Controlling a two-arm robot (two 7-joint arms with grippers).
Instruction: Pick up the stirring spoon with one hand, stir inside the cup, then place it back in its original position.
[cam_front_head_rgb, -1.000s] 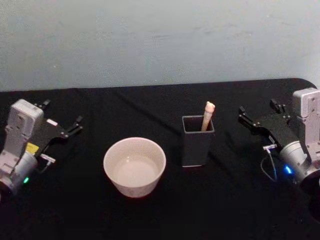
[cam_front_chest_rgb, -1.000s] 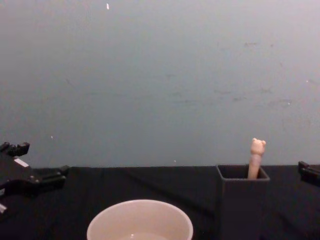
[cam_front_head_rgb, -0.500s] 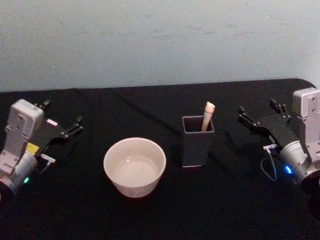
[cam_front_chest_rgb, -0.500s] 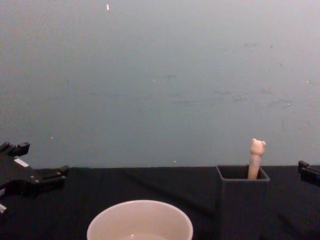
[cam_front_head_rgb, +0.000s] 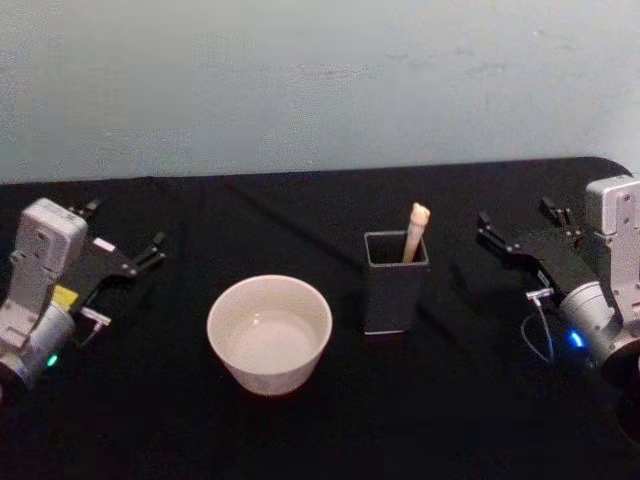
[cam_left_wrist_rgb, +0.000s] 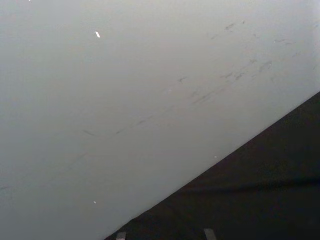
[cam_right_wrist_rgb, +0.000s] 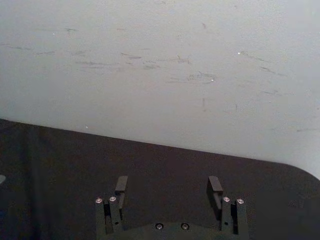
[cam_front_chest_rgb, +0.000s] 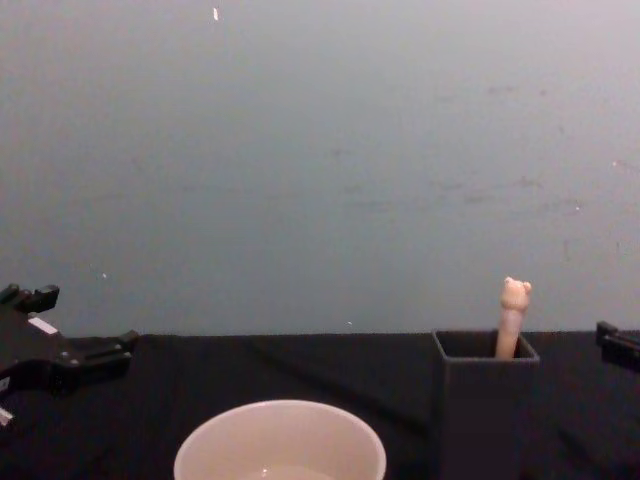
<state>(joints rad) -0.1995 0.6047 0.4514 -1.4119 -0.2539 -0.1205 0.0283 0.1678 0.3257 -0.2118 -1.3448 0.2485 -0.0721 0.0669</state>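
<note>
In the dark grey square holder (cam_front_head_rgb: 395, 291), right of the wide cream cup (cam_front_head_rgb: 269, 331), we find the bear-topped beige stirring spoon (cam_front_head_rgb: 415, 231) leaning upright. Both black grippers, left (cam_front_head_rgb: 125, 251) and right (cam_front_head_rgb: 512, 232), rest spread and empty flanking the holder. We judge the spoon light, stiff; pinch the exposed handle.

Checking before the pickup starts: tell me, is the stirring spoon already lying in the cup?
No: the stirring spoon stands in the dark square holder, beside the cup.
</note>
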